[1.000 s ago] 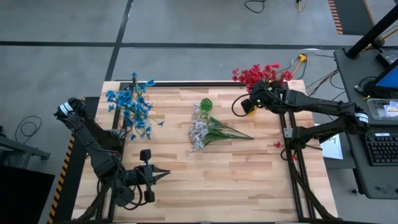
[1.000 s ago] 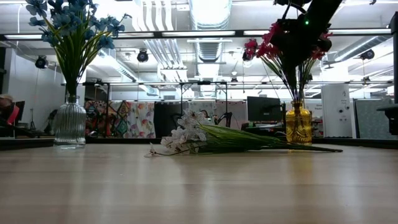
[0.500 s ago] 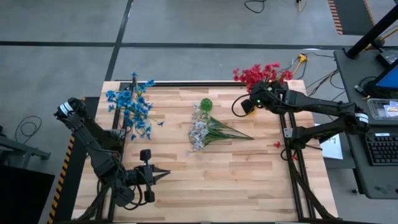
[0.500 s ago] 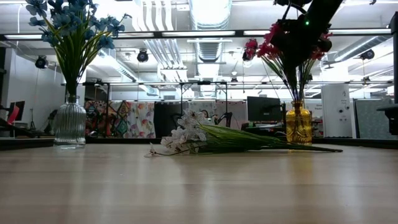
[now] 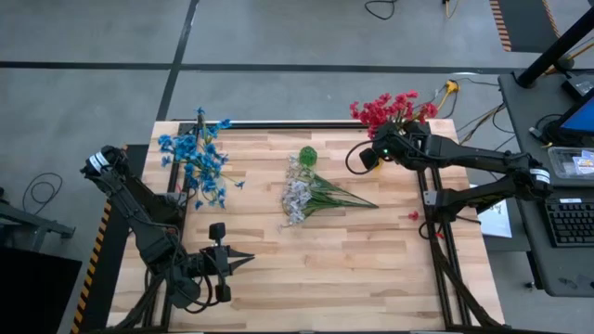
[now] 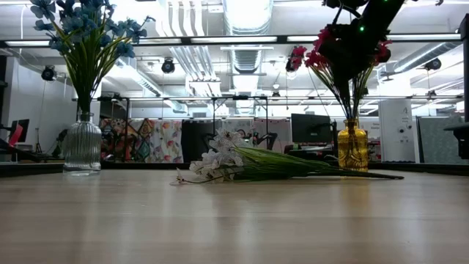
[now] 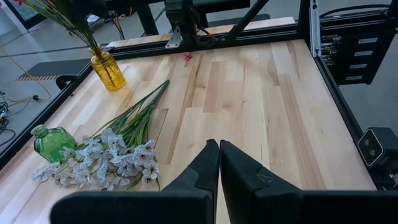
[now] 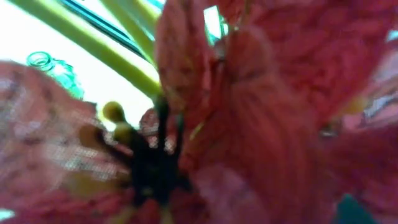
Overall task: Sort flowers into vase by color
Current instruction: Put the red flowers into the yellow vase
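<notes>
3 bunches of flowers showed, placed here from the white flowers (image 5: pixel 299 195), which lay flat near the middle of the wooden table (image 5: pixel 371 269), blossoms toward the left arm's side and green stems fanning toward the right arm's side. A small green bottle (image 5: pixel 307 155) stood just beyond their blossoms. The blue flowers (image 5: pixel 197 158) stood in a clear ribbed vase (image 6: pixel 81 147), well apart on the left arm's side. The red flowers (image 5: pixel 390 109) stood in an amber vase (image 6: pixel 352 147), well apart on the right arm's side at the far edge. The right gripper (image 5: pixel 379 154) hung among the red sprays above that vase; its fingers were together, and whether they pinched a stem could not be told. The left gripper (image 5: pixel 243 262) waited nearer the front edge, its fingers (image 7: pixel 205 168) pressed together on nothing.
</notes>
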